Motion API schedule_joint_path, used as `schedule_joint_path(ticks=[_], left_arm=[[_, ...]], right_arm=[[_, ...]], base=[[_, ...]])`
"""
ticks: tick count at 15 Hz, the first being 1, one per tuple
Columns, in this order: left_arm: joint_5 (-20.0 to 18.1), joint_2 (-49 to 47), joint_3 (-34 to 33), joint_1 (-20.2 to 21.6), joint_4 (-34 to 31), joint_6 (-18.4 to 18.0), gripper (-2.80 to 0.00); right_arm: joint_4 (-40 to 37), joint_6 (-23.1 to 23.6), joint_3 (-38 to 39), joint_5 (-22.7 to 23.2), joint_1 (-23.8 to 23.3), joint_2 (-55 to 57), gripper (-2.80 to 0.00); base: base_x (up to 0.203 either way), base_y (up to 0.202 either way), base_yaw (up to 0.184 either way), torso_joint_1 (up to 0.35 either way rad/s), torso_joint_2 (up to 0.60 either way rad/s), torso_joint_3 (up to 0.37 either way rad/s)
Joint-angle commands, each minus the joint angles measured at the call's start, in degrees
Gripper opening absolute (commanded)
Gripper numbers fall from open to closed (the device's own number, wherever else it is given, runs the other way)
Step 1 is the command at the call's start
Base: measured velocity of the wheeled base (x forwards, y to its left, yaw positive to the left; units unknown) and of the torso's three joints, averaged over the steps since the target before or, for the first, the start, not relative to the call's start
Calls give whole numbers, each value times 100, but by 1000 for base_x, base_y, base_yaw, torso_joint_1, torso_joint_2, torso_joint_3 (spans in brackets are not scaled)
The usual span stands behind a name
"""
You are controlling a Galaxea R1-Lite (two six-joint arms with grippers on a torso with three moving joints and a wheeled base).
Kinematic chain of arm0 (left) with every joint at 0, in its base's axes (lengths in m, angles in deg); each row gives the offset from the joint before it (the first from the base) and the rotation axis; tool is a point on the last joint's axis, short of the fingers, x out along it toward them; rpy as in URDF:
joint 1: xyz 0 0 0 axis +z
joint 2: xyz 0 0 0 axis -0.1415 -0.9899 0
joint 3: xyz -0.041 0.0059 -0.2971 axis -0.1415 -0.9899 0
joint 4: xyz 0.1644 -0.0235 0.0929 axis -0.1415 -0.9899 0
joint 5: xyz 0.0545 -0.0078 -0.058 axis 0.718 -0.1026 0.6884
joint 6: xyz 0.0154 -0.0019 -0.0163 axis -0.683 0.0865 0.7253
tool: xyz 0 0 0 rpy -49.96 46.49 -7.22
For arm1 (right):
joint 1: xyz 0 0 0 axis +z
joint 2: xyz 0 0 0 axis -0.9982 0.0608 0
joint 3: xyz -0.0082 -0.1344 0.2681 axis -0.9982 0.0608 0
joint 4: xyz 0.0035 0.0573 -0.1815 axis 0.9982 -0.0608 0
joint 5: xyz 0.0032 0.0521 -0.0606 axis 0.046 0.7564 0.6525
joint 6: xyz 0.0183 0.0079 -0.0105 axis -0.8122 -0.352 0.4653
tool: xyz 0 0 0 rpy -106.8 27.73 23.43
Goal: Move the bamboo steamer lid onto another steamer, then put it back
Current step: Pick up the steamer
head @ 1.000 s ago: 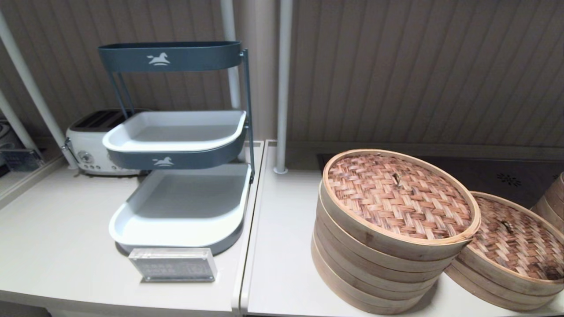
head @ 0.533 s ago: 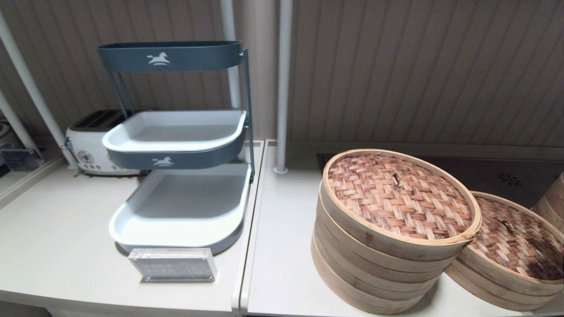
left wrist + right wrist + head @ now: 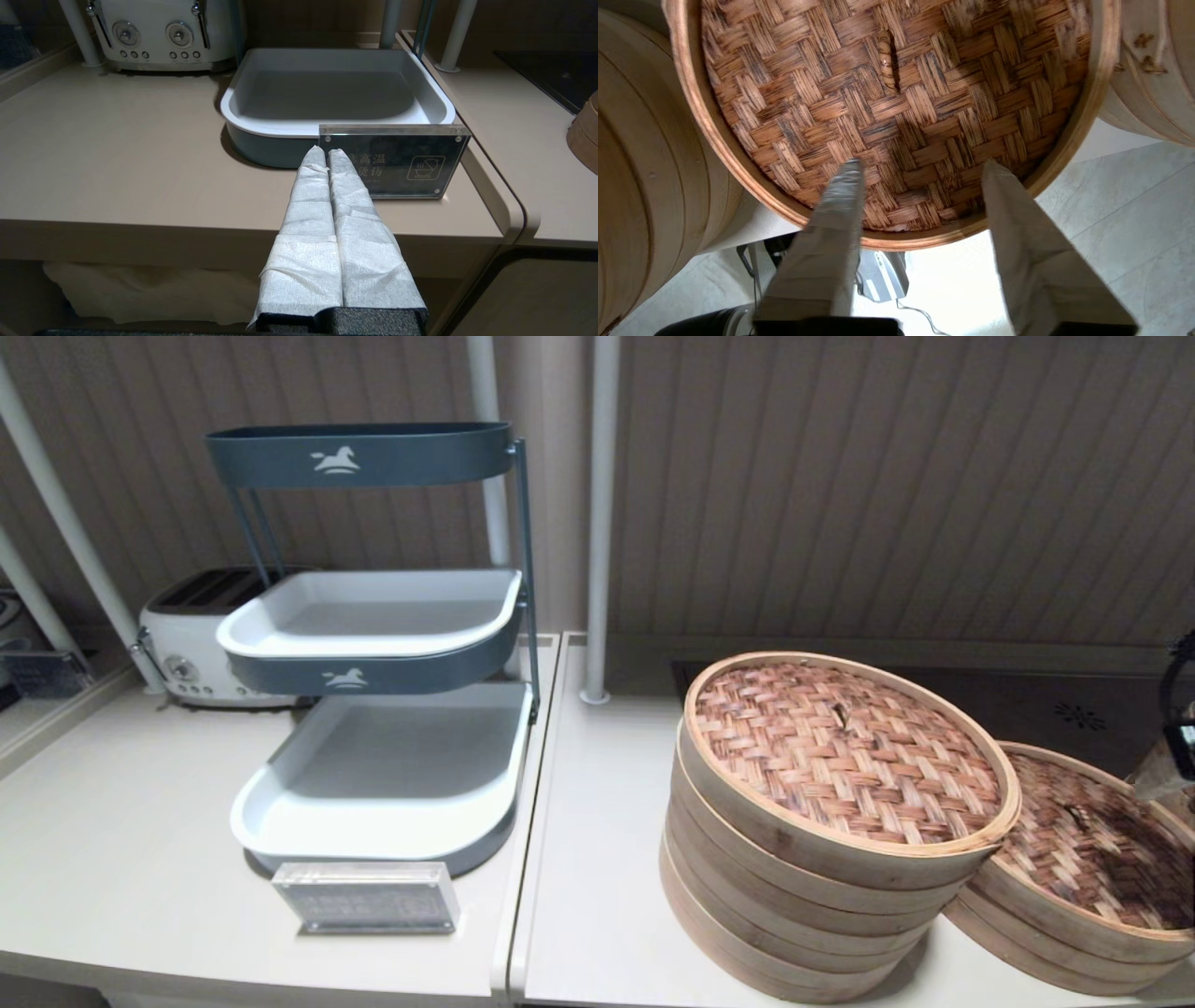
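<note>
The bamboo steamer lid [image 3: 1088, 840] [image 3: 896, 93], woven reddish-brown with a pale rim, lies on the low steamer at the right of the table. To its left stands another steamer [image 3: 794, 905], a tall stack of pale tiers with its own woven lid [image 3: 845, 756]. My right gripper [image 3: 1167, 770] [image 3: 923, 165] hovers over the near part of the low steamer's lid, open and holding nothing. My left gripper [image 3: 327, 154] is shut and empty, off the table's front edge at the left, pointing at the acrylic sign.
A three-tier grey tray rack [image 3: 383, 644] stands on the left table, with an acrylic sign [image 3: 366, 896] before it and a white toaster [image 3: 191, 644] behind. A third steamer [image 3: 1148, 70] sits at the far right. White posts [image 3: 597, 523] rise at the back.
My right gripper has come into the head view at the right edge, over the low steamer's lid, and its shadow now falls on the weave. The lids and steamers have not moved.
</note>
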Motion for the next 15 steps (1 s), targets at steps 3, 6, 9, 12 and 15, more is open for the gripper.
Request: schedule_joint_path(ticks=[3,6,9,12,15], left_arm=[[0,2,-158,0,3,-2,-280],[0,2,-158,0,3,5,-280],[0,2,-158,0,3,-2,-280],[0,2,-158,0,3,-2,-280],[0,2,-158,0,3,-2,-280]], right_arm=[[5,15,-60,-7,8,410,0],[91,22,-132,-8,22,619,0],[99,17,-240,-17,40,919,0],[99,16,-249,-28,52,997,0],[109,16,-256,-34,63,1096,0]], base=[[0,0,0,0,0,0],[0,0,0,0,0,0],[0,0,0,0,0,0],[0,0,0,0,0,0],[0,0,0,0,0,0]])
